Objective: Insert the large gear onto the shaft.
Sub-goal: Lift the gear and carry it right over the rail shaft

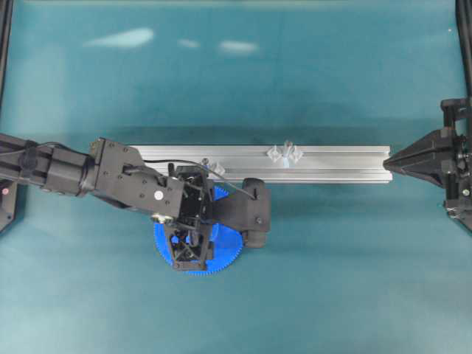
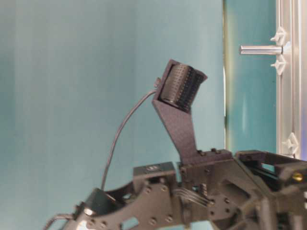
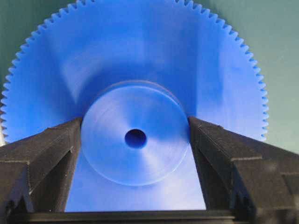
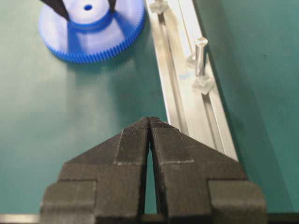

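The aluminium rail serves as the landmark: a long slotted silver extrusion lying across the teal table mat. Its slot carries two look-alike pin fixtures. The shaft stands upright near the rail's middle, flanked by two small clear diamond-shaped tabs; in the right wrist view it appears as a thin silvery pin. A second clear fixture sits farther along the rail, at the end nearer the left arm, partly hidden by that arm.

The large gear lies flat on the mat just beside the rail's long edge, on the side away from the far wall, and well apart from the shaft. It is a blue toothed disc with a raised hub and a dark centre hole.

The left gripper straddles the hub, one black finger against each flank (contact looks firm in the left wrist view), so it is clamped on the gear. The right gripper hovers over the rail's other end with its fingertips pressed together, holding nothing.

The mat is plain teal with soft ceiling reflections on it. A teal backdrop fills the table-level view, where a pin projects from the rail.
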Robot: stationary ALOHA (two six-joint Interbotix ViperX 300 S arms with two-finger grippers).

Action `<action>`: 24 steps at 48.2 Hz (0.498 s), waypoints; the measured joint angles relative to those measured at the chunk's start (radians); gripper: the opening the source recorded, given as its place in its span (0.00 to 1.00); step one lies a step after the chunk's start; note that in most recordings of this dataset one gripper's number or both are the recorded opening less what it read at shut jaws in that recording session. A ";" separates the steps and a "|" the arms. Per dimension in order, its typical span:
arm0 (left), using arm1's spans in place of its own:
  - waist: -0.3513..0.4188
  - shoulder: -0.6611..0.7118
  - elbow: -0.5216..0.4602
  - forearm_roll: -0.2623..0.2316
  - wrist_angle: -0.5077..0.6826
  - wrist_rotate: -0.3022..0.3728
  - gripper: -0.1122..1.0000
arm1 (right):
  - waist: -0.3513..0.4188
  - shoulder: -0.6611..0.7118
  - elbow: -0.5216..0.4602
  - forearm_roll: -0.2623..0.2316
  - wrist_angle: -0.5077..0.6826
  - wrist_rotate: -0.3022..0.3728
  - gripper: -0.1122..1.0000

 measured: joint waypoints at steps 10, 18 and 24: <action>0.002 -0.023 -0.061 -0.002 0.055 0.002 0.79 | 0.000 0.000 0.000 0.000 0.000 -0.002 0.18; 0.009 -0.046 -0.110 0.000 0.123 0.008 0.79 | 0.000 0.000 0.000 0.000 0.000 0.000 0.18; 0.025 -0.064 -0.144 0.000 0.181 0.031 0.79 | 0.000 0.000 0.000 0.000 0.000 0.000 0.18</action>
